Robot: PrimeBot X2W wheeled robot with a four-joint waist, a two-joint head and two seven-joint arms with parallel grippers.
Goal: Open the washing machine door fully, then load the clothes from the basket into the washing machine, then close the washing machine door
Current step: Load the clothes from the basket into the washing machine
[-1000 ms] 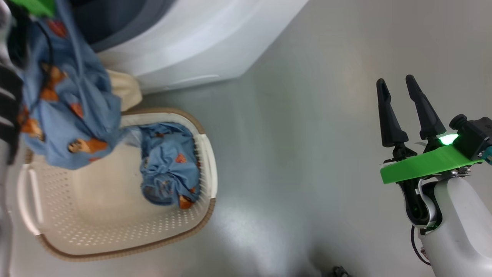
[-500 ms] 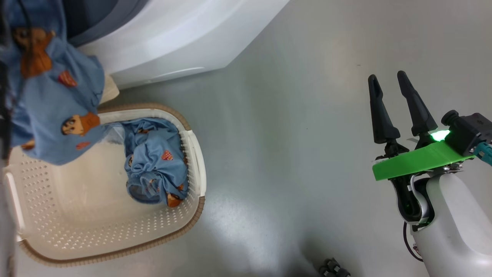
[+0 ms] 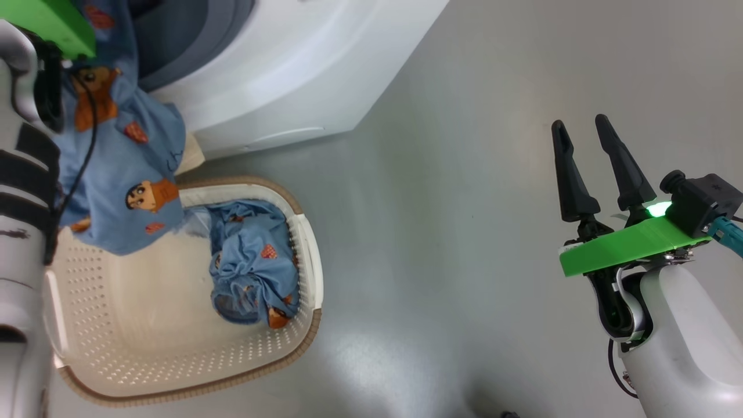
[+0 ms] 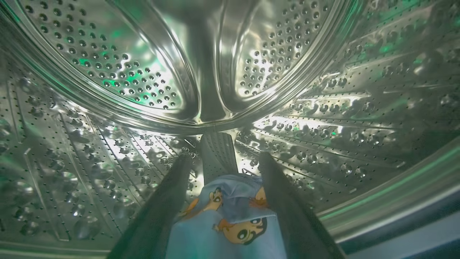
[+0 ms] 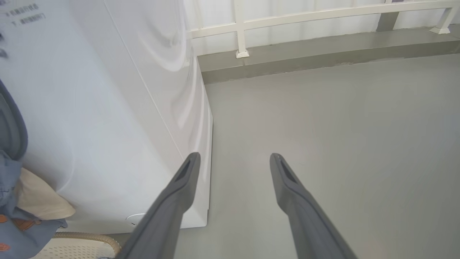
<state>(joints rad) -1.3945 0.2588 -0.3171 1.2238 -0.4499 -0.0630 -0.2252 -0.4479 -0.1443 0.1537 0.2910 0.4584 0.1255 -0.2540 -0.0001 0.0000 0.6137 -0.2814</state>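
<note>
My left gripper point(image 4: 225, 158) is inside the washing machine's steel drum point(image 4: 143, 72). Its fingers stand open, and a light-blue cartoon-print garment point(image 4: 230, 223) lies loose between them. In the head view that garment point(image 3: 127, 168) hangs from the washing machine point(image 3: 278, 69) opening down over the basket point(image 3: 310, 244), beside my left forearm point(image 3: 23, 191). More of the clothes point(image 3: 252, 261) lie bunched in the basket's right end. My right gripper point(image 3: 579, 122) is open and empty above the floor at the right, also seen from the right wrist point(image 5: 233, 154). The washing machine door is out of view.
A cream soft object point(image 3: 191, 157) sits between the washer's base and the basket. Grey floor point(image 3: 453, 232) stretches to the right of the washer. In the right wrist view a low ledge and white railing point(image 5: 323, 39) run along the far wall.
My left gripper has opened. The head view has shifted a little. My right arm has held still.
</note>
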